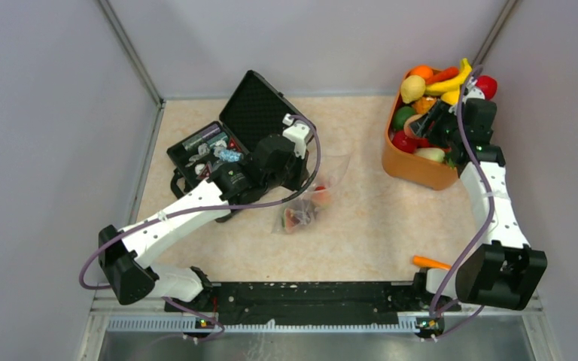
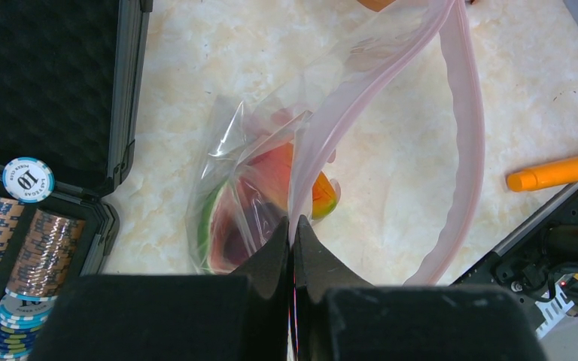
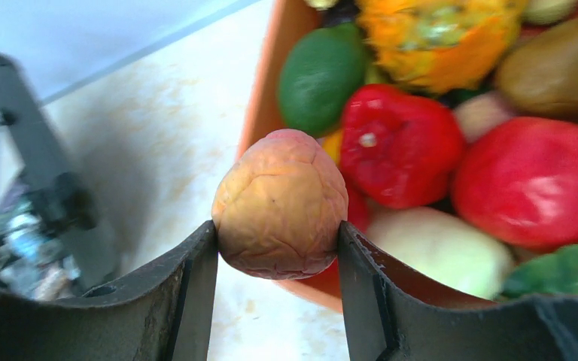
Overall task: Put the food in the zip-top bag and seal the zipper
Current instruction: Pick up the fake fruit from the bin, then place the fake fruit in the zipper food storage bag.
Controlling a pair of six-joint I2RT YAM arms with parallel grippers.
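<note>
left tool (image 2: 292,226) is pinching the zip-top bag (image 2: 226,143) mouth | right tool (image 3: 278,233) is gripping a peach (image 3: 280,199) | i'm partway: some food (image 2: 233,226) bagged (zipper (image 2: 470,135) unsealed)

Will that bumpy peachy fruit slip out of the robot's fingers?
Probably not: the right gripper clamps the peach-coloured fruit from both sides. Being round, it would likely roll if dropped. It seems stiff, showing no dent where the fingers press.
</note>
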